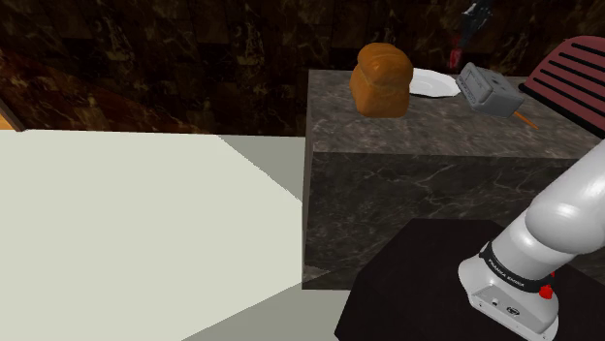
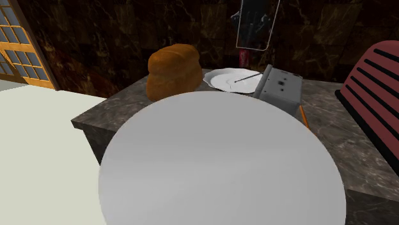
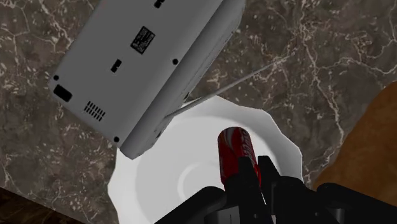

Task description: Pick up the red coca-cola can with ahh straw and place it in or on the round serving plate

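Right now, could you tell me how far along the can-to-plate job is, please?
Done: the red can is picked up, clasped by the gripper. In hand: it hangs over the white plate. Left: lower it and release.

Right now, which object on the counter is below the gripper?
The white plate, seen behind the held red can; the brown loaf and grey box stand aside.

Shoulder view overlooks the counter [image 1: 436, 126]; second exterior, nearer, shares its loaf [image 1: 381, 79]

Glossy red can [image 3: 234, 153], veined marble counter [image 3: 318, 57]
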`<state>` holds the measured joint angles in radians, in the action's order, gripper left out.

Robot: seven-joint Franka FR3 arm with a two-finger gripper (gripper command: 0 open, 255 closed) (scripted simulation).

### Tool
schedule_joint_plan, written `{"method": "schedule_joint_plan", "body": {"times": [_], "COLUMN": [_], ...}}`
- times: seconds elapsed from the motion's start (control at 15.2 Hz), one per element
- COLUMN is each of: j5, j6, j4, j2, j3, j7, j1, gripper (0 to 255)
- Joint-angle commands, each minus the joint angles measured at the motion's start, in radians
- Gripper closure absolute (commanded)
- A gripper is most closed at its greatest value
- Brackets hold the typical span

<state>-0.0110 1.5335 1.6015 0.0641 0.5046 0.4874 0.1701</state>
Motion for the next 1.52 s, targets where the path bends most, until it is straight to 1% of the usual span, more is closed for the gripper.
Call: {"method": "schedule_joint_plan", "body": {"times": [0.0,0.2,0.33,0.4,0.86,1.45], "j5": [-0.050,-0.135,-0.199,-0.211,-0.179,-0.161], "j6": [-0.022,-0.081,-0.140,-0.154,-0.028,0.111], "j4": [-0.112,-0.312,-0.479,-0.517,-0.339,-0.166], "j2": [-0.103,-0.268,-0.392,-0.417,-0.360,-0.323], "j3": [0.021,0.036,0.037,0.033,0.031,0.028], "j7": [0.032,0.065,0.079,0.080,0.077,0.077], "j1": [0.012,0.051,0.098,0.112,0.073,0.046], "gripper": [255,255,255,255,255,255]}}
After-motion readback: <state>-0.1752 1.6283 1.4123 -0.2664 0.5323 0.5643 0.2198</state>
